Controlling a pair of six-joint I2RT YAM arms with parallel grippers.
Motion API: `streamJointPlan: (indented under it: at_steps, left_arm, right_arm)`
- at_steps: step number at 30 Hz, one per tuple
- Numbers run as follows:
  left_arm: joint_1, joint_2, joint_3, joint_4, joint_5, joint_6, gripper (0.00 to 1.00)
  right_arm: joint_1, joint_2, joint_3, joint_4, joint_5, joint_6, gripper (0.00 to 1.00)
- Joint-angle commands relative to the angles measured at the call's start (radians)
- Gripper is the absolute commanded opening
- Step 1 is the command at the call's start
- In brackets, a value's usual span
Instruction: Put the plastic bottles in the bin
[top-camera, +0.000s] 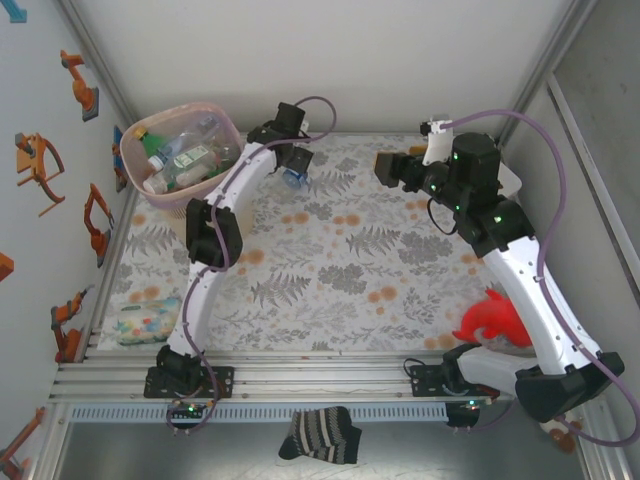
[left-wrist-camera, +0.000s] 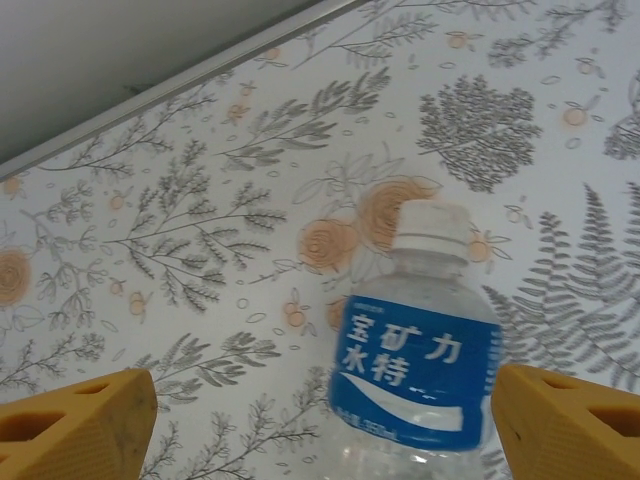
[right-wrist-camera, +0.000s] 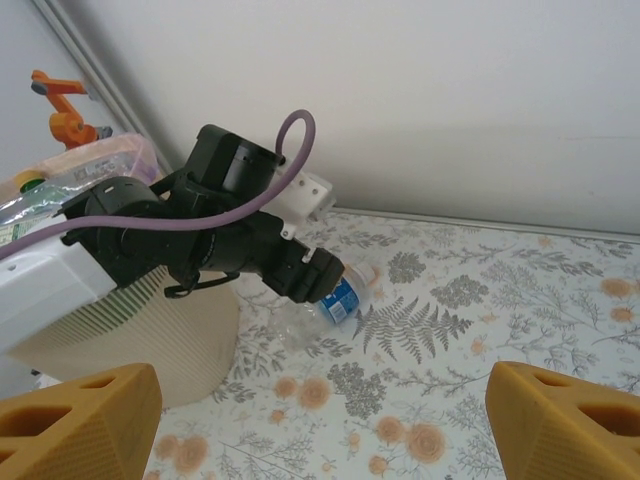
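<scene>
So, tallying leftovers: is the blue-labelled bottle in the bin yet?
Out: the bottle sits over the floral table, between the left gripper's open fingers.

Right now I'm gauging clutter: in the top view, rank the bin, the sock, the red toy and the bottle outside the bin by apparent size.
1. bin, clearly largest
2. sock and red toy: too alike to rank
3. bottle, smallest, partly covered

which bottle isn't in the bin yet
The blue-labelled, white-capped bottle framed by the open left gripper; the other bottles sit inside the pink bin.
</scene>
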Motion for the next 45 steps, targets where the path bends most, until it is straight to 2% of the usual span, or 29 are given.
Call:
streamJointPlan:
  at_steps: [1,11,16,22,30,37,45]
  left_arm:
    - [0.007,0.042,0.033,-0.044,0.016,0.013,0.87]
    - [0.021,0.129,0.078,-0.093,0.192,-0.038,0.86]
    - [0.021,0.153,0.076,-0.111,0.259,-0.069,0.81]
    - [0.022,0.141,0.068,-0.123,0.288,-0.084,0.6]
    - [0.013,0.002,0.047,-0.079,0.313,-0.098,0.51]
    - [0.013,-0.168,-0.001,-0.003,0.378,-0.097,0.49]
    - [0.034,-0.41,-0.118,0.136,0.401,-0.05,0.46]
  right_arm:
    - [-0.006,-0.012,-0.002,0.011,0.011,0.003,0.84]
    - [-0.006,-0.008,-0.006,0.019,0.004,0.005,0.84]
    - [-0.006,0.0,-0.001,0.023,-0.006,0.006,0.84]
    - [-0.006,-0.004,0.0,0.03,-0.006,0.005,0.84]
    - [-0.006,0.003,-0.001,0.037,-0.014,0.004,0.84]
    - [-0.006,0.007,-0.003,0.042,-0.019,0.005,0.84]
    - [-0.006,0.012,0.009,0.061,-0.031,0.013,0.84]
